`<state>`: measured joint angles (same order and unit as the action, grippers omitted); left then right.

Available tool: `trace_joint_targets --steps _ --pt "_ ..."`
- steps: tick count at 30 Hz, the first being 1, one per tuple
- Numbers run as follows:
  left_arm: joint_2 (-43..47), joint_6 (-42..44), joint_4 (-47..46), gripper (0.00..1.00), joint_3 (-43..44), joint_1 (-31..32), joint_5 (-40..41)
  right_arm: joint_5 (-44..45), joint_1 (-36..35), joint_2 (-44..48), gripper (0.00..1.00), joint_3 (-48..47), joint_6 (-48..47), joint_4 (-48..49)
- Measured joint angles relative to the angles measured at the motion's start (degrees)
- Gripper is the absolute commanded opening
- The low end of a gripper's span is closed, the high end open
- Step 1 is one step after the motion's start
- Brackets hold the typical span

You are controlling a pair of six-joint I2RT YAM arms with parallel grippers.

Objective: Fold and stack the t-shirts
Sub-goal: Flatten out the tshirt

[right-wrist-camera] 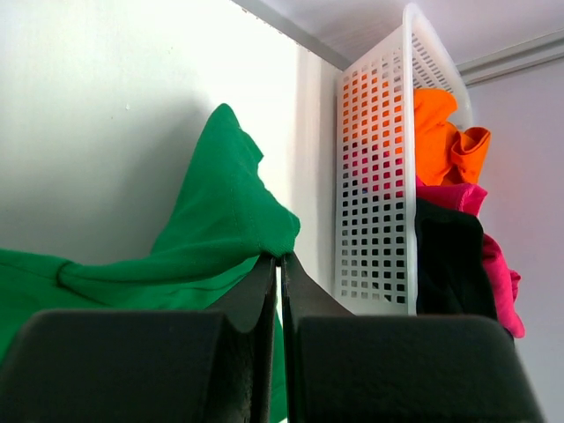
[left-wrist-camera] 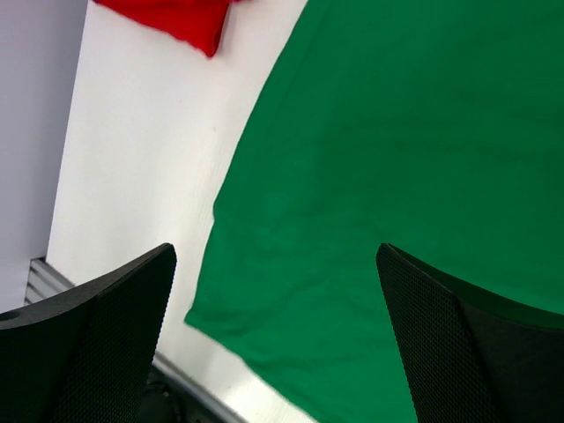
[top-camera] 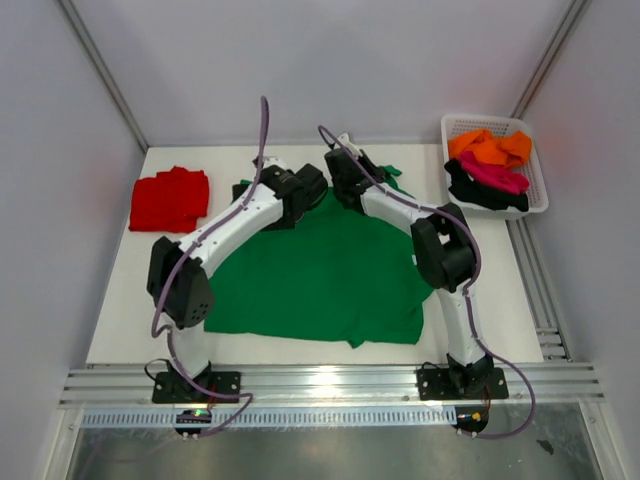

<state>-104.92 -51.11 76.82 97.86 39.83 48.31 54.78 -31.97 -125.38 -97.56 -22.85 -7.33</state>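
A bright green t-shirt (top-camera: 320, 275) lies spread across the middle of the table. My right gripper (top-camera: 342, 160) is at the shirt's far edge, shut on a bunched fold of it (right-wrist-camera: 220, 203); its fingertips (right-wrist-camera: 280, 257) pinch the cloth and hold it raised. My left gripper (top-camera: 305, 188) hangs open and empty above the shirt's far part (left-wrist-camera: 370, 176), fingers (left-wrist-camera: 132, 300) wide apart. A folded red t-shirt (top-camera: 170, 198) lies at the far left, also in the left wrist view (left-wrist-camera: 176, 18). Orange (top-camera: 490, 148), magenta (top-camera: 495, 175) and black (top-camera: 480, 195) t-shirts sit in the basket.
The white mesh basket (top-camera: 540, 170) stands at the far right corner, close beside the right gripper in its wrist view (right-wrist-camera: 374, 176). Metal rails (top-camera: 330, 380) run along the table's near edge. Grey walls close in the left, back and right sides.
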Motion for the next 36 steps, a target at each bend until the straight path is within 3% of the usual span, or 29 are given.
trace_joint_targets --steps 6,12,18,22,28,36 --pt "-11.82 -2.29 -0.09 0.98 15.98 -5.95 -0.76 0.39 0.07 0.04 0.03 2.45 0.04 0.26" --pt "-17.0 -2.54 0.15 0.98 20.09 -16.85 -6.82 0.42 0.04 0.13 0.03 6.64 0.17 0.02" --pt "-24.41 -3.21 0.0 0.97 28.72 -22.18 -16.41 0.39 -0.07 1.2 0.03 10.36 0.85 -0.04" --pt "-27.85 -4.07 -1.9 0.97 28.26 -25.09 -26.38 0.39 -0.31 2.99 0.03 12.11 1.44 -0.26" --pt "-28.59 -7.17 -13.14 0.97 21.68 -29.83 -40.0 0.48 -0.83 5.2 0.03 12.39 2.21 -0.39" --pt "-28.79 -10.45 -23.04 0.96 19.89 -33.81 -45.99 0.46 -0.94 6.67 0.03 13.75 2.45 -0.46"
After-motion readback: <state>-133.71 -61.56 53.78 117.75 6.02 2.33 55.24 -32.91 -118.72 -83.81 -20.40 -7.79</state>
